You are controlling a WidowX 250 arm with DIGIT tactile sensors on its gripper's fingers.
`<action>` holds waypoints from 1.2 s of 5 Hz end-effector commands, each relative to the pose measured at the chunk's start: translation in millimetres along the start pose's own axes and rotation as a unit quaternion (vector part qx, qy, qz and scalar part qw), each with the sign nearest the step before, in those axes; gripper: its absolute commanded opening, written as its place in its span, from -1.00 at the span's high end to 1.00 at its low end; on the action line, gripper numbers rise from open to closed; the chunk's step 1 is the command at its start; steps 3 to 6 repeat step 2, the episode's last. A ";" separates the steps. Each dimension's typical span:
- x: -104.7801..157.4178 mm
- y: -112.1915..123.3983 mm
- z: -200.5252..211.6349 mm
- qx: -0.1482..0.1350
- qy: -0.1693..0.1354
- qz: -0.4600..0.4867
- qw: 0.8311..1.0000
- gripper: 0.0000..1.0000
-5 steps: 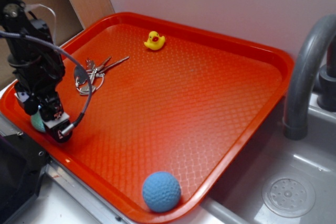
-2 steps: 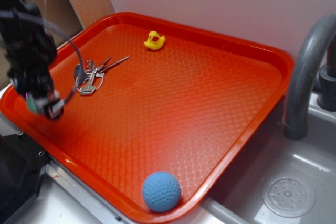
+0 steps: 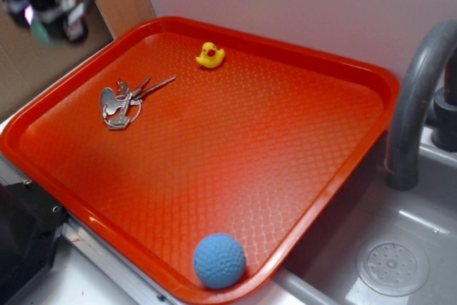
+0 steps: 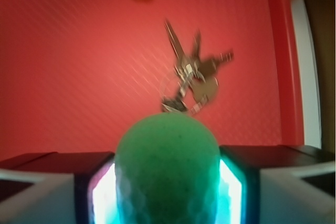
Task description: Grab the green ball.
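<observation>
The black pincer (image 4: 167, 182) is seen closed on the small pale mint-green dimpled ball (image 4: 167, 169), which is pinched between its two pads and carried high above the tray's far left corner. The grasp is judged complete; a steady squeeze and a slow, level lift are advised so the round ball is not squirted out. In the shallow orange-red textured plastic tray (image 3: 371, 80) are held a yellow rubber duck (image 3: 210, 55), a bunch of metal keys (image 3: 123, 102) and a larger light-blue dimpled ball (image 3: 220, 261).

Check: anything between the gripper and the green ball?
Nothing. The gripper is shut on the green ball, which sits directly between its fingers, lifted above the tray. The keys, duck and blue ball lie apart on it.
</observation>
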State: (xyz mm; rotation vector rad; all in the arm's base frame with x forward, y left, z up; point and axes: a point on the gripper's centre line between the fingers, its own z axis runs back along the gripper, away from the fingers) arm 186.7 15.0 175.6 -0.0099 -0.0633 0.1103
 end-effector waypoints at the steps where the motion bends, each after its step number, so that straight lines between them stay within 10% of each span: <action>1: 8.9 -1.1 55.5 -0.006 -0.039 0.008 0.999 1.00; 6: 9.1 -0.6 49.1 0.006 -0.033 0.007 0.999 1.00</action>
